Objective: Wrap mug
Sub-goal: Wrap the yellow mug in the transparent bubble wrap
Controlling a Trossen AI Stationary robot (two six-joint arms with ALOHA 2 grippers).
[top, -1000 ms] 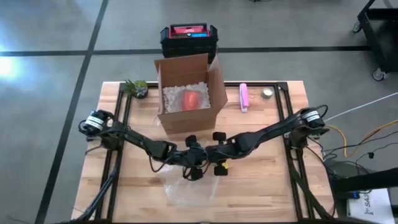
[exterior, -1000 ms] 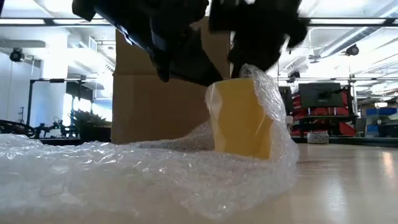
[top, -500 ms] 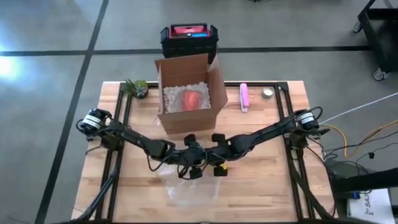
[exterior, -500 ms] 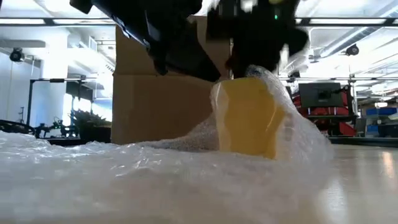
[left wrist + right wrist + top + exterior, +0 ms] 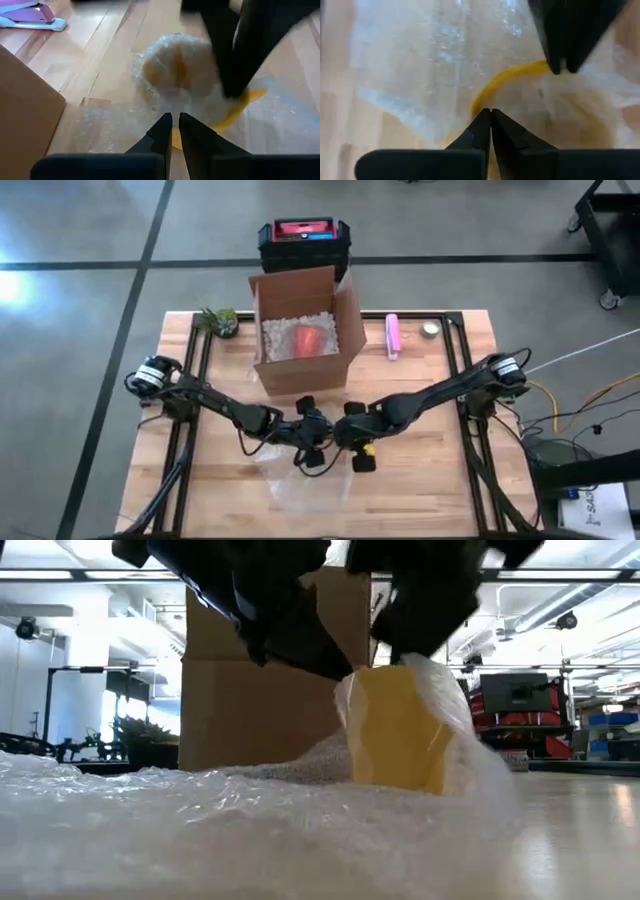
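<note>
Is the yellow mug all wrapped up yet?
Not yet. Bubble wrap drapes one side of the mug; its near side shows bare.

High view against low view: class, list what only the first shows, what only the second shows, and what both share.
Only the high view shows the red object on white packing fill inside the cardboard box, the pink item, the small plant and the black-and-red case. Only the low view shows the yellow mug standing upright with bubble wrap draped over it, and the room behind. Both show the box and the wrap.
</note>
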